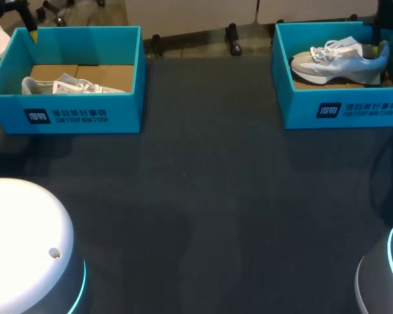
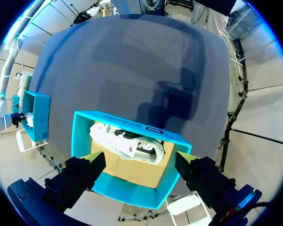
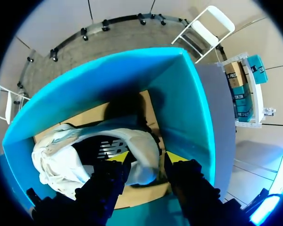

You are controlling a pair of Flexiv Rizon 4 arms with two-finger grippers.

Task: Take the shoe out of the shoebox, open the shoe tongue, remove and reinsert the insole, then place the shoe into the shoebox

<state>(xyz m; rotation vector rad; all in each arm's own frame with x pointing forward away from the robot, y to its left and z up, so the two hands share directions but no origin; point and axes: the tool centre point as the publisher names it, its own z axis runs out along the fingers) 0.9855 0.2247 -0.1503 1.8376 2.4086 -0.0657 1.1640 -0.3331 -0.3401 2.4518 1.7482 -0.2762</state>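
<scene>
Two blue shoeboxes stand at the table's far side. In the right shoebox (image 1: 354, 108) lies a grey and pale blue shoe (image 1: 340, 59), heel to the right. My right gripper (image 3: 145, 157) is down in that shoebox (image 3: 188, 108), its yellow tips pressed on both sides of the heel of the shoe (image 3: 61, 155). The left shoebox (image 1: 85, 114) holds a white shoe (image 1: 65, 85). High above this shoebox (image 2: 127, 125) hangs my left gripper (image 2: 140, 165), open and holding nothing, with the white shoe (image 2: 127, 141) ahead of it.
Dark table cloth (image 1: 203, 196) spreads between and in front of the boxes. Brown cardboard lines the floor of both boxes. My two arm bases, white (image 1: 26, 242) and grey (image 1: 383, 275), sit at the near corners.
</scene>
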